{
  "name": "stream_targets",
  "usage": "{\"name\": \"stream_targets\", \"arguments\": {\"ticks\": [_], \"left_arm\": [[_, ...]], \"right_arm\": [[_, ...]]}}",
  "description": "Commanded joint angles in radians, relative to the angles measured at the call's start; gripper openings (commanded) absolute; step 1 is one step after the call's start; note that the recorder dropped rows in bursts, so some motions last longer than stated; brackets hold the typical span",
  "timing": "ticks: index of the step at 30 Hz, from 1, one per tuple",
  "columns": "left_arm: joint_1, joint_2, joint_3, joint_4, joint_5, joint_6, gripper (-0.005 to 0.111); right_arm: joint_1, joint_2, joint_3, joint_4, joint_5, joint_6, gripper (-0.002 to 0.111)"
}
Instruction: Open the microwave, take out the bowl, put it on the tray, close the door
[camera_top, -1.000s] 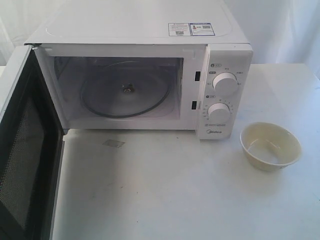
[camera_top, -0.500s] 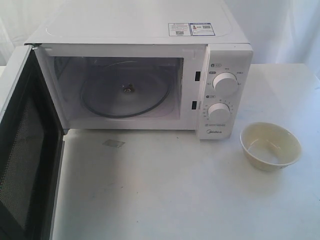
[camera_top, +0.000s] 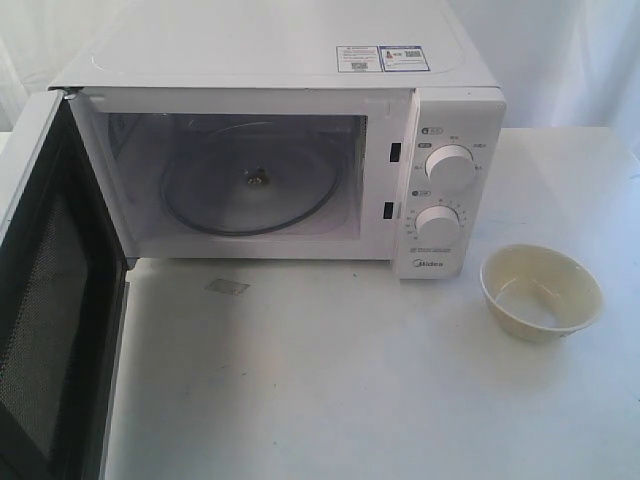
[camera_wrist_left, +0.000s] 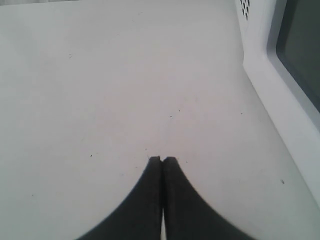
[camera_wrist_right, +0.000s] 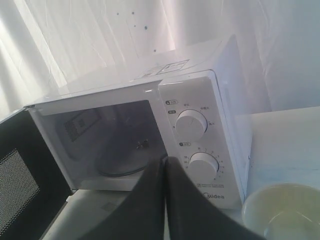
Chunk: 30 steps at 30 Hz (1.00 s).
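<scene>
The white microwave (camera_top: 290, 160) stands at the back of the table with its door (camera_top: 50, 300) swung wide open to the left, black mesh inner face showing. Only the glass turntable (camera_top: 250, 185) lies inside the cavity. The cream-yellow bowl (camera_top: 541, 292) sits on the bare white table to the right of the knob panel. No tray shows in any view. Neither arm appears in the exterior view. My left gripper (camera_wrist_left: 162, 159) is shut over bare table beside the door's outer face (camera_wrist_left: 295, 60). My right gripper (camera_wrist_right: 165, 159) is shut, facing the microwave (camera_wrist_right: 200, 130), with the bowl (camera_wrist_right: 282, 212) close by.
A small grey patch (camera_top: 227, 287) lies on the table in front of the cavity. Two round knobs (camera_top: 448, 168) sit on the right panel. White curtain (camera_wrist_right: 75, 40) hangs behind the microwave. The open door juts toward the front left.
</scene>
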Motion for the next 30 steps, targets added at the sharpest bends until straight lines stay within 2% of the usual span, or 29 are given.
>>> {"name": "stream_targets", "arguments": {"ticks": [1, 4, 10, 12, 16, 19, 22, 30], "left_arm": [[0.001, -0.004, -0.038, -0.095, 0.033, -0.025, 0.000], [0.001, -0.004, -0.193, -0.177, 0.130, -0.037, 0.000], [0.001, -0.004, -0.413, -0.187, 0.422, -0.037, 0.000], [0.001, -0.004, -0.446, -0.187, 0.439, -0.037, 0.000], [0.001, -0.004, -0.460, -0.211, 0.311, -0.040, 0.000], [0.001, -0.004, -0.460, -0.305, 0.268, -0.038, 0.000], [0.001, -0.004, -0.480, -0.343, 0.265, 0.088, 0.000], [0.001, 0.314, -0.706, -0.350, 0.594, 0.246, 0.000]], "right_arm": [[-0.001, 0.002, -0.004, 0.003, -0.011, -0.012, 0.000], [-0.001, 0.002, -0.004, 0.003, -0.013, -0.012, 0.000], [-0.001, 0.002, -0.004, 0.003, -0.013, -0.012, 0.000], [-0.001, 0.002, -0.004, 0.003, -0.013, -0.012, 0.000], [-0.001, 0.002, -0.004, 0.003, -0.013, -0.012, 0.000], [-0.001, 0.002, -0.004, 0.003, -0.013, 0.005, 0.000], [-0.001, 0.002, -0.004, 0.003, -0.013, 0.007, 0.000], [-0.001, 0.002, -0.004, 0.003, -0.013, 0.007, 0.000]]}}
